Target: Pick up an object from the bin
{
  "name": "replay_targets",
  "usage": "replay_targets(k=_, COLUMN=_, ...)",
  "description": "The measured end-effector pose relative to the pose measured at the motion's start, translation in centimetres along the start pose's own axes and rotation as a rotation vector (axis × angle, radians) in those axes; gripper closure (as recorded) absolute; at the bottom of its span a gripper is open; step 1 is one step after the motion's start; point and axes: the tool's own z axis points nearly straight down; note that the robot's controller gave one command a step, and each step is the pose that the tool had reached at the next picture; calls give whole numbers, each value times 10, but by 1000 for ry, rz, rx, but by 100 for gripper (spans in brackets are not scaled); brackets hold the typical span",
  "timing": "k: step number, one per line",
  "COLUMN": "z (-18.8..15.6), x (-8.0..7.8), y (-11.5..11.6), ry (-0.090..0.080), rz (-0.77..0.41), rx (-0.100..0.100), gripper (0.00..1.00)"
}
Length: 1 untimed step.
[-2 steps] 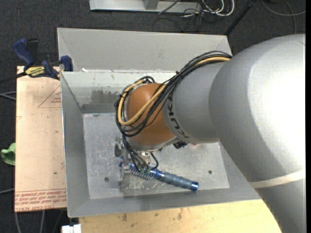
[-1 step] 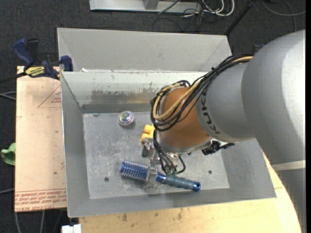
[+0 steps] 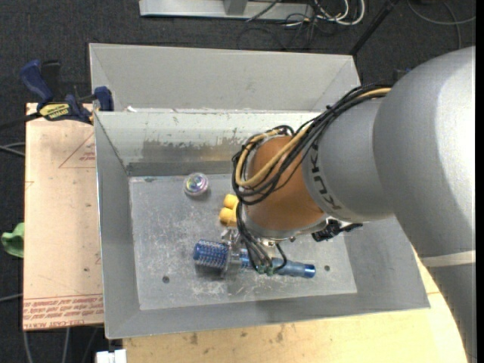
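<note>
Even, fairly bright light fell from above; the walls of the bin (image 3: 227, 74) shone pale, and the arm (image 3: 423, 157) cast a soft shadow on its floor.

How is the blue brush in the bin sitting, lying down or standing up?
Lying down: the blue brush stretches flat along the bin floor, bristled head left, handle right.

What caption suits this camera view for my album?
Robot arm's gripper low over a blue brush on the bin floor, a yellow piece beside it.
</note>
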Motion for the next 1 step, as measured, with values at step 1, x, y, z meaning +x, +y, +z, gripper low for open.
replay_targets(k=1, z=-179, x=-34, y=-20, ry=-12, rz=-57, rx=-1, gripper=100)
